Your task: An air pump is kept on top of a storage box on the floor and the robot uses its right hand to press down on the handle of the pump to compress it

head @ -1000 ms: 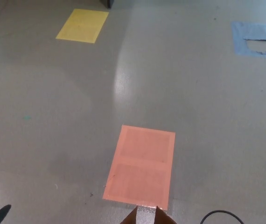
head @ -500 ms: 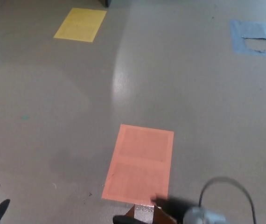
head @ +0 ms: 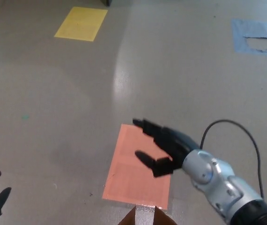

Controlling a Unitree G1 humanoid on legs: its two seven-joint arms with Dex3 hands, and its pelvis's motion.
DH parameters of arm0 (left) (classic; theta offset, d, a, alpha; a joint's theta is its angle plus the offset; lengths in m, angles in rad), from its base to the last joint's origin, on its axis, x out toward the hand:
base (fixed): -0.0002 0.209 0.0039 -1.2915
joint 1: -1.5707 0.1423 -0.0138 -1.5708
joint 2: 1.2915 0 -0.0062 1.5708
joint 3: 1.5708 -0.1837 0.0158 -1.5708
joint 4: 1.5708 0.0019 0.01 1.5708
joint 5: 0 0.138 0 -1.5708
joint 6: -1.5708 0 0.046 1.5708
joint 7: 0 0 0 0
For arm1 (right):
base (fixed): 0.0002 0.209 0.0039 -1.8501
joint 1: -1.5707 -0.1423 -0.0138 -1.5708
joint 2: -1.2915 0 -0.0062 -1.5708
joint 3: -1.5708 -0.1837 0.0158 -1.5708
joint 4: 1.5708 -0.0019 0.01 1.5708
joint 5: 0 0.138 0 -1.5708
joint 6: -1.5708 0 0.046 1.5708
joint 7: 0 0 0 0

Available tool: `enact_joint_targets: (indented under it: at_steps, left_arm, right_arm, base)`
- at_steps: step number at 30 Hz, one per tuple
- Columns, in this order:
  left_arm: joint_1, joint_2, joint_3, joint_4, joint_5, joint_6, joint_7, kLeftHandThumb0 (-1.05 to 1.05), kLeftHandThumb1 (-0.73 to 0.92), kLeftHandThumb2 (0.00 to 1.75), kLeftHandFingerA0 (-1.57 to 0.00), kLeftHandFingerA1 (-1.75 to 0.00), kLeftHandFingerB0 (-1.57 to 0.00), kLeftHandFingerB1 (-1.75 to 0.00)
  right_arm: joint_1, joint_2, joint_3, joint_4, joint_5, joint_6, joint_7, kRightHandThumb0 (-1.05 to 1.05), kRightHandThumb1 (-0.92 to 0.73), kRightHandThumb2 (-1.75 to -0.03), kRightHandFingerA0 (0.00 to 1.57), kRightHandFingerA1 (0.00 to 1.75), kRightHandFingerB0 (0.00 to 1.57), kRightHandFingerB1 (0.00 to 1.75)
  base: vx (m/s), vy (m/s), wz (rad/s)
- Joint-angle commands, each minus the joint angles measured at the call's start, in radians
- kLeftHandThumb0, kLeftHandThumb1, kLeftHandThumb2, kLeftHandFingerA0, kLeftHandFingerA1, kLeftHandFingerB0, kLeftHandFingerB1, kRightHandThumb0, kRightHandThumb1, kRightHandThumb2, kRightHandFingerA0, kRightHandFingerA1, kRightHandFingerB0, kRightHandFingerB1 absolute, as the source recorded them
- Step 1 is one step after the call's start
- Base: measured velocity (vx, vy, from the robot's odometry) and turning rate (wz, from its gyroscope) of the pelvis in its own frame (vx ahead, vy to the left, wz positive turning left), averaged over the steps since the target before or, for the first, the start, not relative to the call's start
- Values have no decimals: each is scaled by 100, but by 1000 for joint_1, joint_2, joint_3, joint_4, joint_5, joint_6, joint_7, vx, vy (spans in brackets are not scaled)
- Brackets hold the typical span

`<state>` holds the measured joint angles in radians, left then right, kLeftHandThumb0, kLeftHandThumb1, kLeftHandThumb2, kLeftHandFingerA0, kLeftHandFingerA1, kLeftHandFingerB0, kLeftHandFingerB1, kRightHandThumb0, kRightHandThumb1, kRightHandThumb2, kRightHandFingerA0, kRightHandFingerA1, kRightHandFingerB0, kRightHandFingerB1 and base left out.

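Pump handle and storage box are not identifiable; only a brown pointed part (head: 145, 216) shows at the floor's (head: 54, 93) near edge. Black right hand (head: 164, 147) hovers released, fingers spread, above the salmon rectangular floor patch (head: 133, 180). Pressing is not yet begun.
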<state>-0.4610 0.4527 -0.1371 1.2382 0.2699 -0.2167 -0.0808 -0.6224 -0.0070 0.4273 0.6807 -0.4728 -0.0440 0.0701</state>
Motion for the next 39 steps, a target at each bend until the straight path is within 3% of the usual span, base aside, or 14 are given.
enact_joint_targets:
  at_steps: [1, 8, 9, 10, 12, 14, 16, 20, 21, 22, 25, 26, 37, 39]
  left_arm:
    - [-40, 37, 22, 21, -13, 14, -39, -70, 77, 109, -5, -44, -2, -28]
    - [10, 36, 42, 18, -34, -7, -54, -74, 77, 107, -13, -47, 0, -27]
    - [11, 31, 45, 18, -34, -6, -52, -68, 91, 71, -15, -32, -7, -20]
    - [7, 25, 46, 20, -35, -3, -50, -74, 77, 107, -14, -47, 0, -29]
    - [7, 16, 47, 24, -32, 5, -44, -69, 92, 71, -16, -32, -8, -21]
    - [24, 13, 48, 24, -31, 2, -38, -69, 92, 72, -16, -32, -7, -21]
    - [49, 13, 50, 22, -31, -8, -35, -70, 77, 109, -6, -44, 0, -30]
    - [79, 11, 61, 20, -41, -23, -26, -74, 77, 107, -14, -47, 0, -30]
    - [86, 12, 62, 20, -42, -25, -24, -69, 91, 71, -16, -32, -8, -21]
    - [96, 14, 64, 19, -43, -26, -25, -75, 76, 107, -15, -47, 0, -30]
    - [102, 22, 71, 11, -48, -24, -34, -77, 75, 107, -10, -45, -1, -28]
    - [103, 22, 74, 10, -51, -24, -38, -72, 73, 106, -6, -44, -1, -29]
    - [99, 2, 76, -17, -27, -20, 19, -69, 59, 93, -3, -39, -3, -29]
    - [82, -1, 73, -18, -20, 3, 35, -62, 55, 87, -4, -41, -3, -28]
  right_arm:
    - [135, -193, -261, -511, 251, -91, 138, -86, -80, -114, 0, 15, 0, 12]
    - [189, -269, -398, -264, 169, -141, -86, -85, -79, -107, 5, 21, 6, 21]
    - [181, -279, -415, -197, 167, -146, -104, -83, -78, -107, 6, 24, 6, 24]
    - [160, -292, -429, -101, 169, -144, -126, -77, -75, -104, 5, 28, 5, 26]
    - [124, -309, -457, 98, 177, -150, -169, -77, -74, -103, 5, 27, 5, 25]
    - [122, -308, -464, 218, 171, -160, -212, -75, -72, -101, 5, 28, 5, 28]
    - [128, -297, -452, 340, 150, -146, -255, -74, -70, -98, 5, 28, 5, 27]
    - [146, -273, -436, 450, 138, -113, -271, -73, -69, -97, 6, 30, 5, 27]
    - [152, -268, -440, 464, 143, -111, -278, -67, -65, -96, 3, 32, 2, 31]
    - [160, -259, -448, 486, 152, -105, -289, -66, -62, -94, 2, 31, 2, 31]
    - [177, -252, -454, 557, 159, -51, -286, -57, -71, -67, 8, 19, 9, 21]
    - [181, -252, -456, 566, 161, -34, -280, -58, -53, -85, 0, 27, 5, 30]
    - [210, -303, -435, 670, 139, 90, -114, -64, -64, -94, 0, 22, 0, 21]
    - [210, -304, -448, 672, 159, 86, -99, -57, -78, -68, 0, 15, 0, 18]
  base:
    - [0, 0, 0]
    - [0, 0, 0]
    - [0, 0, 0]
    - [0, 0, 0]
    - [0, 0, 0]
    - [0, 0, 0]
    - [0, 0, 0]
    - [0, 0, 0]
    - [0, 0, 0]
    - [0, 0, 0]
    - [0, 0, 0]
    - [0, 0, 0]
    - [0, 0, 0]
    - [0, 0, 0]
